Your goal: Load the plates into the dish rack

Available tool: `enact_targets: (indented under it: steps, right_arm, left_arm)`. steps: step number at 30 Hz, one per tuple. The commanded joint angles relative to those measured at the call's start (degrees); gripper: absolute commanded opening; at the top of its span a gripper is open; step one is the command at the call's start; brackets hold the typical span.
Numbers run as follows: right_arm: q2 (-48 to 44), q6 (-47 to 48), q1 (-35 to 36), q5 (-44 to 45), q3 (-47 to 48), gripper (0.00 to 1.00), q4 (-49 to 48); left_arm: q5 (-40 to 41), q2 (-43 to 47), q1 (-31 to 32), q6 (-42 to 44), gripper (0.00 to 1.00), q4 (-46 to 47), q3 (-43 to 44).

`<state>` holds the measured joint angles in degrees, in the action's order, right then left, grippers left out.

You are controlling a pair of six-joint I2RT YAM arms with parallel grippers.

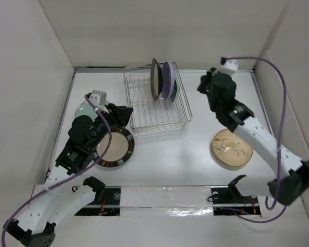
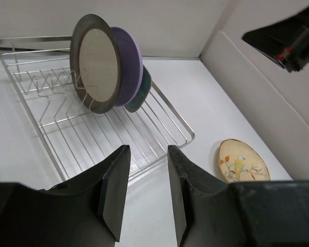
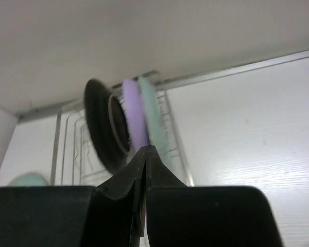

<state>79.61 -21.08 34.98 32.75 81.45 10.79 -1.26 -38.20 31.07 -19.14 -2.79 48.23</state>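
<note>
Right arm (image 1: 252, 131) outstretched beside dish rack (image 1: 159, 117)

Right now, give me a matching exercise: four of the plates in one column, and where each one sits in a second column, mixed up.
Plates:
1. floral plate
2. lavender plate
3. brown-rimmed plate
4. pale green plate

Places:
A. standing upright in the rack
B. flat on the table, right of the rack
C. flat on the table, just off the rack's near left corner
D. flat by the table's left edge, left of the rack, partly hidden

Pairs: 1-B, 2-A, 3-C, 4-D
</note>
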Motion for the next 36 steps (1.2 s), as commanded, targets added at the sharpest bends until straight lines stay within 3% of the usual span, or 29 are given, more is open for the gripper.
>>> enact_targets:
  steps: [1, 4, 5, 7, 8, 11, 13, 14, 17, 20, 30, 36]
  right_arm:
    - [-9.45, -7.02, -4.64, 5.56, -17.39, 0.00, -1.93]
    - [-19.74, -13.62, -16.75, 2.68, -29.73, 0.00, 0.98]
    - [-21.94, -16.25, -23.75, 1.10, -36.99, 0.00, 1.34]
    - [-28.07, -18.29, -30.73, -3.03, -43.45, 0.02, 2.04]
    - [-29.85, -19.43, -36.77, -4.09, -48.27, 0.18, 2.48]
    - [-34.60, -21.96, -45.32, -6.11, -52.53, 0.49, 6.86]
    - [-36.10, -21.19, -52.02, -11.91, -53.85, 0.58, 7.49]
    - [-35.93, -21.98, -55.08, -14.10, -54.29, 0.72, 7.32]
    - [-29.90, -23.30, -60.89, -19.02, -53.68, 0.74, 10.30]
    - [-28.99, -25.49, -62.67, -23.08, -54.90, 0.75, 11.45]
    - [-27.06, -28.75, -61.36, -22.21, -56.31, 0.82, 12.95]
    - [-19.06, -30.86, -58.81, -29.65, -61.23, 0.82, 2.24]
  left_arm:
    - [-4.53, -1.70, 0.22, -1.07, 0.31, 4.10, -0.07]
    - [-7.52, -3.55, 0.22, -1.69, 0.26, 4.81, 0.20]
    - [-8.14, -3.73, 0.74, -1.78, 0.16, 4.98, 0.37]
    - [-7.97, -3.82, 0.75, -1.87, 0.07, 4.64, 0.99]
    - [-7.97, -4.08, 1.44, -1.87, 0.02, 4.46, 1.25]
    - [-7.97, -4.17, 2.85, -1.78, 0.01, 3.67, 2.22]
    - [-7.97, -3.91, 3.47, -1.61, 0.03, 2.97, 2.92]
    - [-7.36, -3.03, 4.25, -1.26, 0.06, 2.88, 3.10]
    - [-5.00, -1.54, 6.10, -0.82, 0.11, 1.66, 3.54]
    - [-3.41, 0.31, 8.21, -0.29, 0.13, 0.77, 3.63]
    - [-3.14, 2.24, 13.14, 0.24, 0.13, 0.15, 2.93]
    - [-0.68, 3.83, 14.19, 0.85, 0.14, -0.64, 3.10]
